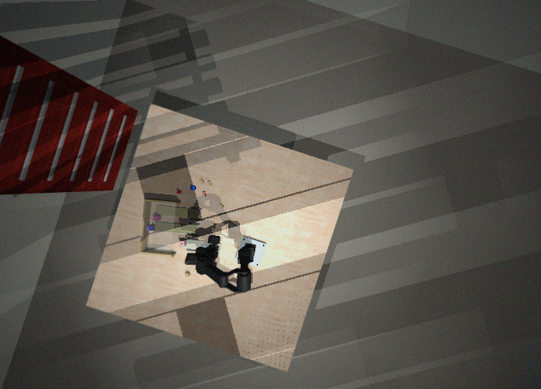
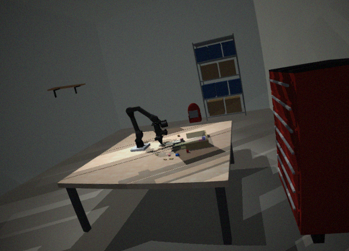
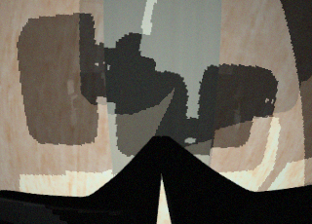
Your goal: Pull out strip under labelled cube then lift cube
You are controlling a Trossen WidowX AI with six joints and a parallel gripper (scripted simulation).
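With its fingers pressed together on a grey-green strip [image 3: 163,36], the gripper [image 3: 162,146] appears mid-pull; the cube lift remains undone.

The labelled cube was too small to single out among the pieces beside the tray [image 1: 144,227]. The arm hid the strips' near ends from above. The red cabinet [image 2: 315,147] was cut by the exterior view's right edge. Shadows blotted the wrist view's grey strip [image 3: 189,29].
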